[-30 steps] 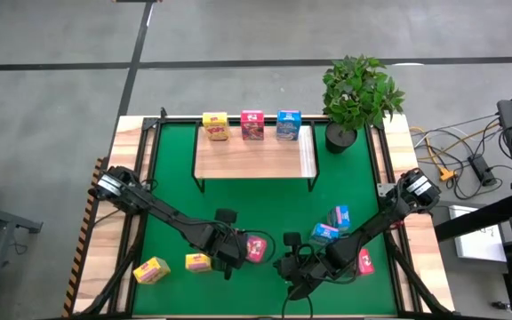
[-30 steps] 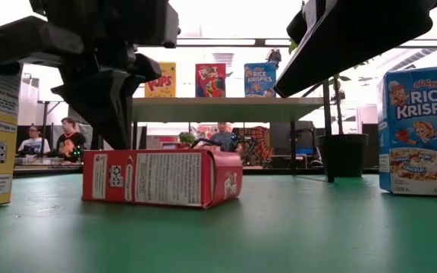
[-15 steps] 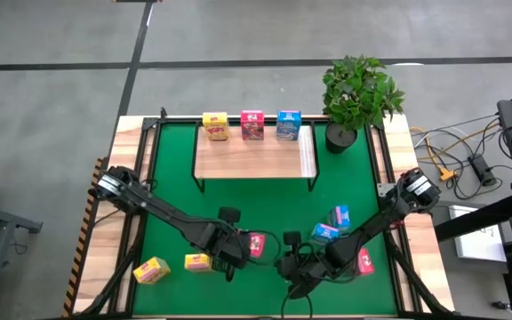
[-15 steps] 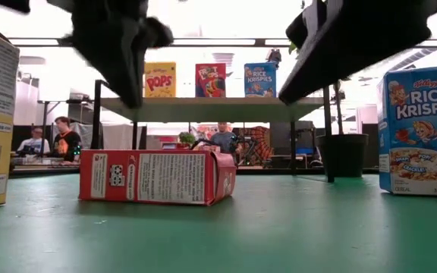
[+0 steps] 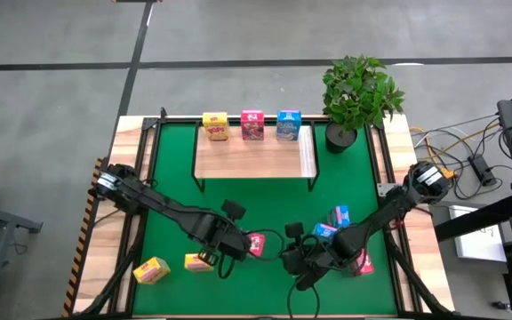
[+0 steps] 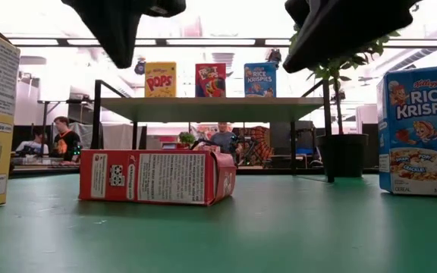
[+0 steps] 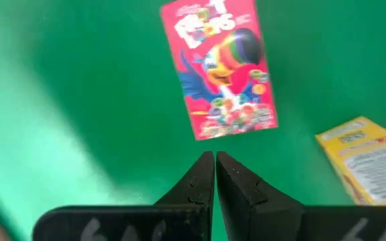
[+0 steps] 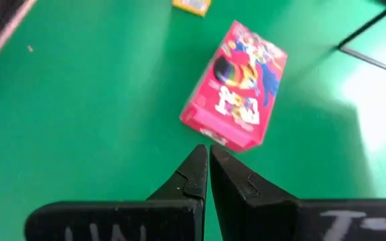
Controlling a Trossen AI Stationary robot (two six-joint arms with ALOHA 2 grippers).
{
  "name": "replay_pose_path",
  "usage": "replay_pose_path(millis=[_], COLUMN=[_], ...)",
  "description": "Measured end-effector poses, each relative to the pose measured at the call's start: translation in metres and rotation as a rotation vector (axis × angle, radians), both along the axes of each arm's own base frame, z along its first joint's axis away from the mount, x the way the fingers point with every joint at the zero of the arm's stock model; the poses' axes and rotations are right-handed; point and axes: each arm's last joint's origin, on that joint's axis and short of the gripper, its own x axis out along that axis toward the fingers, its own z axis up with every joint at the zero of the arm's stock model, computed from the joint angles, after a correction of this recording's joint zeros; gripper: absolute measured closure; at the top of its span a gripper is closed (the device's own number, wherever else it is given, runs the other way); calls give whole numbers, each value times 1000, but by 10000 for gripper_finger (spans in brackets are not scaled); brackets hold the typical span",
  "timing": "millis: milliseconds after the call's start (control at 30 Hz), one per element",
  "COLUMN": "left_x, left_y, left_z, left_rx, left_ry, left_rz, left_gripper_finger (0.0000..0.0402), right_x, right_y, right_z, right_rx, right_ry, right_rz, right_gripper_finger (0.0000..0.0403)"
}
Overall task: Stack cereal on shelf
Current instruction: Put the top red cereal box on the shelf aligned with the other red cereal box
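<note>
The left claw [image 7: 214,161], fingers pressed shut on nothing, has risen off the flat-lying pink-red printed cardboard cereal box [image 5: 256,245] in the last second: in the low view it stood right down behind the box [image 6: 158,177], and now only its dark tip shows at the top. The box has stayed put on the green mat [image 5: 176,178] at the near middle of the counter [image 5: 416,151]. The right claw [image 8: 204,164], also shut and empty, has moved in closer and hovers just right of the same box.

So no pick has been made. The low light-wood shelf on black legs [image 5: 252,158] carries 3 upright boxes along its far edge: yellow [image 5: 215,125], pink-red [image 5: 252,124], blue [image 5: 288,124]. 6 remain on the mat; I judge the task about 1/3 done.
</note>
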Motion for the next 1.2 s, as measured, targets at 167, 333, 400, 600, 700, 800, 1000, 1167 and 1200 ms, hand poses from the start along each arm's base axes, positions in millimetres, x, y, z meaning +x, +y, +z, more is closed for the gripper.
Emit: replay_pose_path(millis=[167,333,400,600,700,800,1000,1167,1200], left_x=[3,3,4,9,12,14,14,11,11], left_y=[4,6,9,27,36,41,50,56,57], left_z=[-19,-38,-42,-55,-55,-56,-70,-82,-84], left_rx=[-43,-95,-112,-230,-267,-291,-371,-388,-387], left_ry=[19,35,39,77,89,92,91,101,107], left_rz=[-16,-56,-56,-51,-61,-106,-124,-108,-105], left_gripper_finger=[401,402,402,402,402,402,402,402,402], right_x=[-5,-6,-5,-4,-2,-2,-3,-3,-2], right_y=[-11,-15,-15,-16,-16,-17,-18,-18,-18], right_z=[-5,-10,-9,-8,-5,-5,-7,-7,-7], right_rx=[-19,28,42,59,63,66,82,85,85], right_ry=[-5,-70,-88,-103,-111,-108,-105,-107,-107], right_rz=[-64,-82,-84,-95,-98,-105,-124,-124,-124], right_gripper_finger=[394,394,394,394,394,394,394,394,394])
